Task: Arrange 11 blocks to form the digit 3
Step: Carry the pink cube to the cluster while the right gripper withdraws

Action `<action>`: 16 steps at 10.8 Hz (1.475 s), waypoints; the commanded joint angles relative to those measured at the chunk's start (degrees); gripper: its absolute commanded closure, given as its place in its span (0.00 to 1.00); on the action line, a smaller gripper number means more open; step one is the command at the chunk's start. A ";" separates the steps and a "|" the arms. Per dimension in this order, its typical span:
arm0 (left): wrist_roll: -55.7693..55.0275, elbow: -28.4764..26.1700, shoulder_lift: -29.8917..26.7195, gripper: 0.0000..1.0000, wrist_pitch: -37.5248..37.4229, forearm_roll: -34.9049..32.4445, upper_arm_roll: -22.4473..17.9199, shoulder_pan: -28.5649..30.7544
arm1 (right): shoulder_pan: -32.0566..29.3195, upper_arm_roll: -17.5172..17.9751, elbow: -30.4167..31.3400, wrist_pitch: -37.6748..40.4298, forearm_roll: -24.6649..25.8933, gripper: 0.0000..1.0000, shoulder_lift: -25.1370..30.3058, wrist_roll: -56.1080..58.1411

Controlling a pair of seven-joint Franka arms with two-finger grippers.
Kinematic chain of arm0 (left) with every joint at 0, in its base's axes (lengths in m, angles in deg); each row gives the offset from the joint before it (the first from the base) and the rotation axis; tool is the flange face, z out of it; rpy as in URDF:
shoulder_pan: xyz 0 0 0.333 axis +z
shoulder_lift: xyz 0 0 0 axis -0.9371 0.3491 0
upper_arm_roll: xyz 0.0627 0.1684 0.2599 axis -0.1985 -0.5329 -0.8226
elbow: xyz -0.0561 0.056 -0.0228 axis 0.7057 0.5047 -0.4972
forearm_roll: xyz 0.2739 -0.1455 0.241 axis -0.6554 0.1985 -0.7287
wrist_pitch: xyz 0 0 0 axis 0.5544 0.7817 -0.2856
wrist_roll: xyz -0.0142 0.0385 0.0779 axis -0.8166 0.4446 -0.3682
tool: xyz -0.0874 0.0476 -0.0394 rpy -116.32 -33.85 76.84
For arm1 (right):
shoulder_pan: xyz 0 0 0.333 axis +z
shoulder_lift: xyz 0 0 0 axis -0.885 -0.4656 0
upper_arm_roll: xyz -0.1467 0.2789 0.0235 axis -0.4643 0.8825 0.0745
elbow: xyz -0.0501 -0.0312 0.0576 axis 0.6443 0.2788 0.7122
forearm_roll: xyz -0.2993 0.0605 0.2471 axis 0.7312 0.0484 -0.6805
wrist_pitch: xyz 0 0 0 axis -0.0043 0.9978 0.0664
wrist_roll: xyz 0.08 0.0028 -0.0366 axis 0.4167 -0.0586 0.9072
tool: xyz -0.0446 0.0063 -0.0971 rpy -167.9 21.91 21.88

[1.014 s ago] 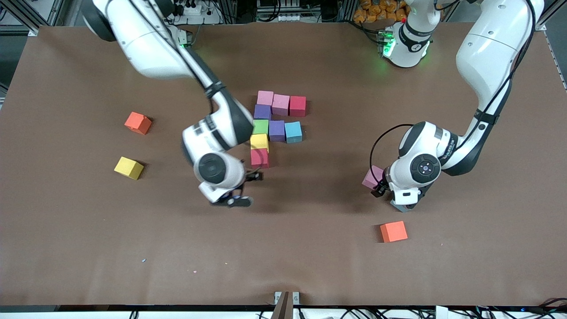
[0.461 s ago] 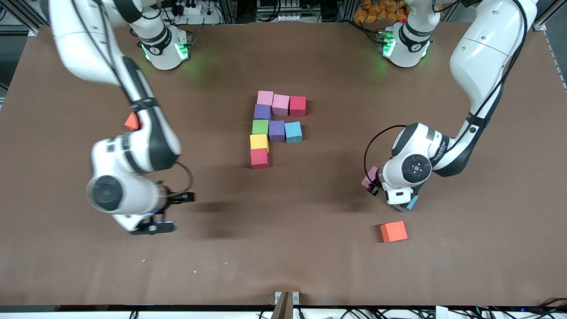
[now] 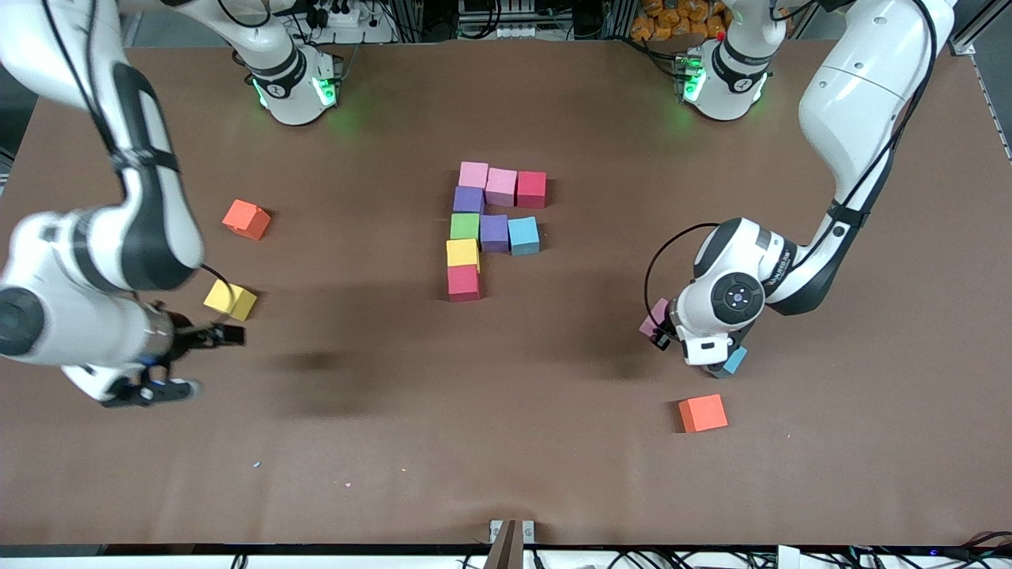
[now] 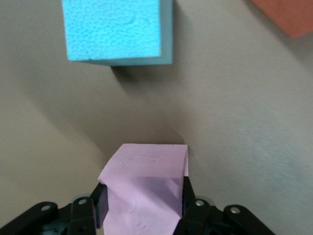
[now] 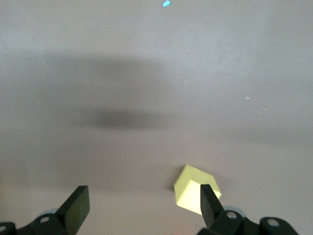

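In the middle of the table a partial figure of touching blocks [image 3: 494,233] lies: two pink and a crimson in the row nearest the bases, then purple, green, purple, light blue, yellow and crimson [image 3: 463,282]. My left gripper [image 3: 660,328] is low at the left arm's end, shut on a pink block [image 3: 653,319]. In the left wrist view the pink block [image 4: 146,181] sits between the fingers [image 4: 188,200] of the left gripper [image 4: 144,205]. A loose light blue block [image 3: 735,359] [image 4: 117,29] lies beside it. My right gripper [image 3: 199,362] [image 5: 144,205] is open and holds nothing.
A loose yellow cube [image 3: 230,299] [image 5: 191,193] lies just by the right gripper, with an orange cube [image 3: 246,219] farther from the front camera. Another orange cube [image 3: 702,412] [image 4: 288,14] lies nearer the front camera than the left gripper.
The right arm has swung away from beside the figure to the right arm's end of the table, still open. The left gripper has closed on the pink block and shifted slightly.
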 commanded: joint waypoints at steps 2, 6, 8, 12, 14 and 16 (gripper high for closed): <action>-13.97 3.86 0.85 1.00 -0.41 0.97 -0.05 -6.37 | -1.26 0.66 13.81 1.49 0.65 0.00 17.39 1.80; -32.01 9.04 3.32 1.00 -0.41 2.38 -0.13 -12.97 | -4.58 -3.56 12.41 9.49 -0.32 0.00 26.37 8.10; -36.85 9.23 3.41 1.00 -0.41 3.52 -0.13 -14.82 | -6.52 -3.04 10.83 9.60 -0.32 0.00 28.30 9.62; -43.01 14.57 6.82 1.00 -0.41 3.52 -0.13 -19.21 | -7.15 -2.15 5.93 15.73 -0.67 0.00 28.68 8.58; -43.11 16.86 8.06 1.00 -0.32 3.52 -0.13 -21.15 | -7.06 -2.24 5.11 16.45 -3.99 0.00 28.14 2.55; -43.29 18.27 9.12 1.00 -0.32 3.61 -0.74 -23.17 | -4.70 -2.85 5.20 16.98 -3.23 0.00 27.96 -2.58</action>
